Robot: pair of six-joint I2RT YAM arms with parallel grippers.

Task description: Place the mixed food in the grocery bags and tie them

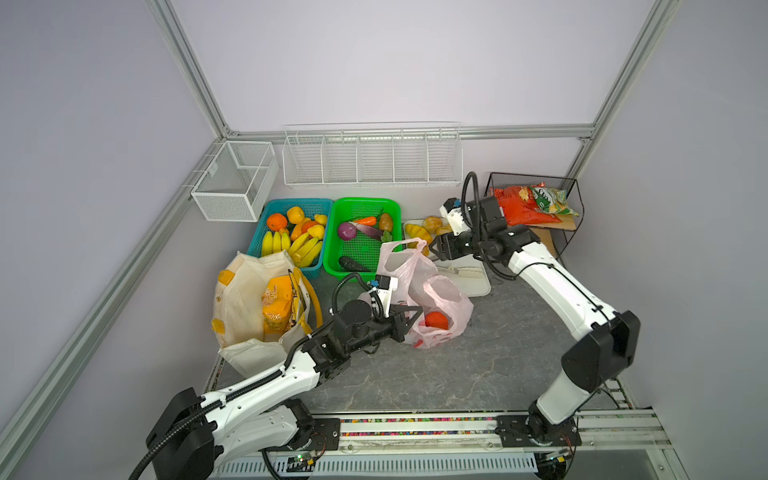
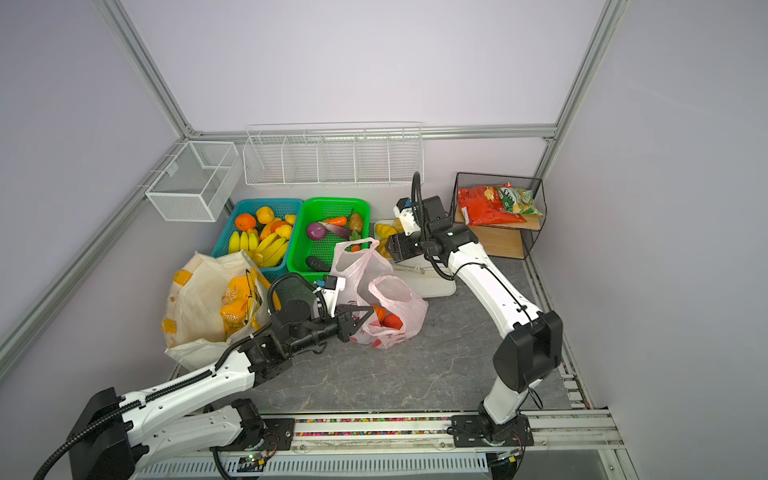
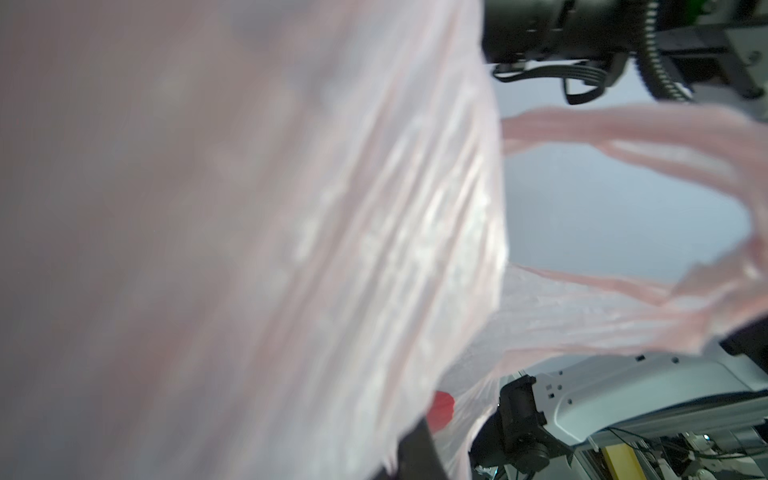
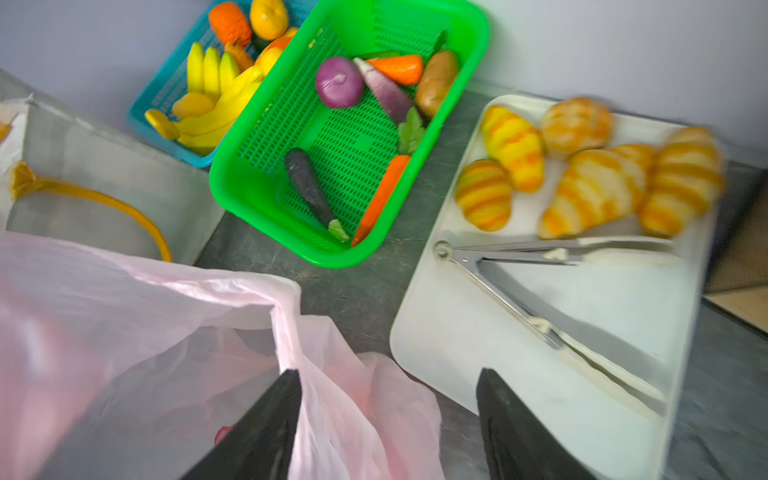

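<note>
Left gripper (image 1: 411,318) pinches the pink bag (image 1: 446,291) by its rim, holding it open. Right gripper (image 4: 388,376), spread beside the bag's handle, should lift clear before reaching for the bag's right-hand rim.

You're looking at a booth with pale lilac walls: back wall (image 1: 395,62), left wall (image 1: 83,124), right wall (image 1: 685,166). An aluminium frame (image 1: 187,66) runs along the wall joints and up the corners. The table (image 1: 457,374) has a dark grey marble-pattern top. A white wire rack (image 1: 372,160) with five compartments sits on the back wall. A white mesh basket (image 1: 232,183) hangs on the left frame rail. A black wire shelf (image 1: 536,176) stands in the back right corner, with a wooden board (image 2: 498,241) inside it. A metal rail (image 1: 415,432) runs along the table's front edge. The light is even and soft, the shadows faint.
</note>
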